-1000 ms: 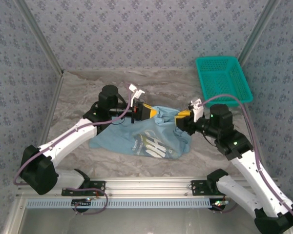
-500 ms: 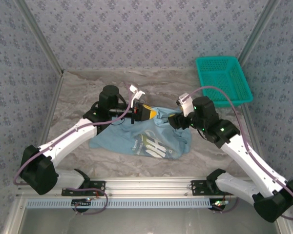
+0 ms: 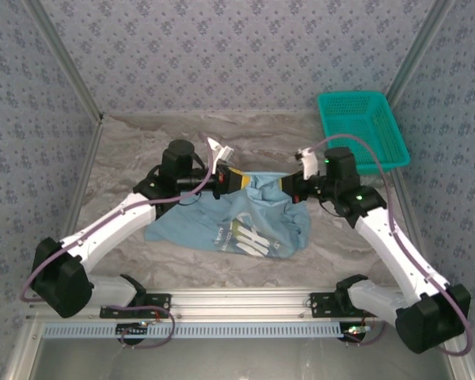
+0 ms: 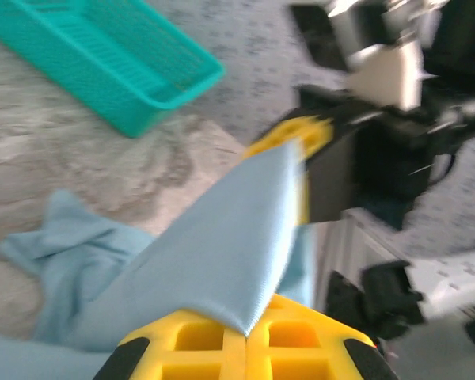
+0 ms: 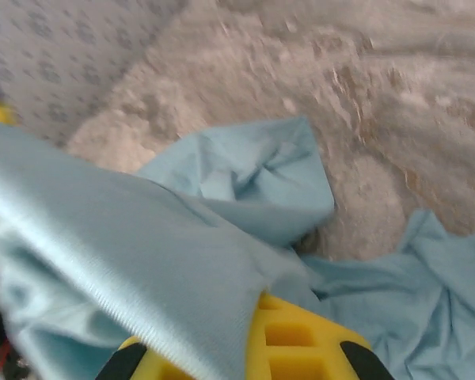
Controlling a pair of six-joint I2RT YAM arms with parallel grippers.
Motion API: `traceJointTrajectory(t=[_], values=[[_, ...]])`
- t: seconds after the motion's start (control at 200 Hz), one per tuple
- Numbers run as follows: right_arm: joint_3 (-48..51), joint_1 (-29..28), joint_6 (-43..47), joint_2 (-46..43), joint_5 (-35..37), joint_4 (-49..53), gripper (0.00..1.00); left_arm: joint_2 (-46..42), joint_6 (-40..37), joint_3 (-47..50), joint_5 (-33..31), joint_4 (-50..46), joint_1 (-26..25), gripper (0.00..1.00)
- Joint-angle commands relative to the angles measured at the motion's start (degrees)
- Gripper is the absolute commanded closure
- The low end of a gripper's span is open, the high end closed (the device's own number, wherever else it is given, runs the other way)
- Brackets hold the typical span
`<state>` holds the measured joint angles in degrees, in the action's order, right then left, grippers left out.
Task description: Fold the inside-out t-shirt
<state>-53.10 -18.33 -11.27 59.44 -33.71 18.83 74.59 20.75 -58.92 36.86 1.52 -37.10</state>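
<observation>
The t-shirt [image 3: 191, 224] is soft light-blue cotton. It lies crumpled on the grey marble-patterned table [image 3: 134, 150], to the left of the basket [image 3: 353, 95] and nearer the arm bases than it. Most of the cloth sits in loose folds, with a patch of white print [image 3: 247, 236] showing on its near part.

The edge of the shirt nearest the basket is lifted off the table and pulled into a taut band between the two grippers. In the left wrist view this band has a fine ribbed weave and narrows to a point where it is nipped in the seam between the yellow, waffle-moulded pads. The left gripper [image 3: 236, 181] is clenched on the t-shirt, at the end of the band farther from the basket.

The right gripper [image 3: 288, 185] pinches the end closer to the basket. In its own wrist view the cloth drapes over its yellow pads, with rumpled folds on the table beyond.

The basket is teal plastic mesh, rectangular, with sloping sides.
</observation>
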Motion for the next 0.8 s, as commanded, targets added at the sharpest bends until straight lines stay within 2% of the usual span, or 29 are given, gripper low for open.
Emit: traceJointTrajectory(t=[0.0, 0.175, 0.26, 0.445, 0.49, 0.555, 0.66, 0.794], values=[[2.9, 3.5, -15.7, -3.4, -18.3, -17.7, 1.0, -2.4, -1.7, 0.5, -14.1, -3.5, 0.5, 1.0], [7.4, 4.0, -29.6, -3.5, -22.5, -36.1, 1.0, -0.1, -1.4, -1.4, -20.4, -6.4, 0.3, 1.0], [9.4, 4.0, -35.6, -2.5, -22.9, -45.0, 1.0, 1.6, -2.3, -3.1, -24.0, -9.1, -0.2, 0.93], [11.1, 3.4, -44.9, 0.8, -22.5, -59.5, 1.0, 3.8, -3.2, -5.7, -29.1, -13.2, -1.1, 0.69], [10.6, 3.1, -46.0, 1.3, -22.1, -59.5, 1.0, 3.5, -2.9, -6.2, -31.4, -15.1, -1.1, 0.61], [9.6, 2.7, -42.7, 1.1, -21.7, -54.7, 1.0, 2.0, -3.6, -6.3, -32.2, -16.4, -1.1, 0.54], [8.2, 2.6, -37.0, 0.4, -20.3, -47.4, 1.0, -3.7, -5.1, -2.7, -26.4, -11.8, -1.2, 0.48], [7.4, 1.9, -34.5, 0.6, -20.0, -44.3, 1.0, -7.4, -7.0, 1.1, -10.3, -2.9, -2.1, 0.47]])
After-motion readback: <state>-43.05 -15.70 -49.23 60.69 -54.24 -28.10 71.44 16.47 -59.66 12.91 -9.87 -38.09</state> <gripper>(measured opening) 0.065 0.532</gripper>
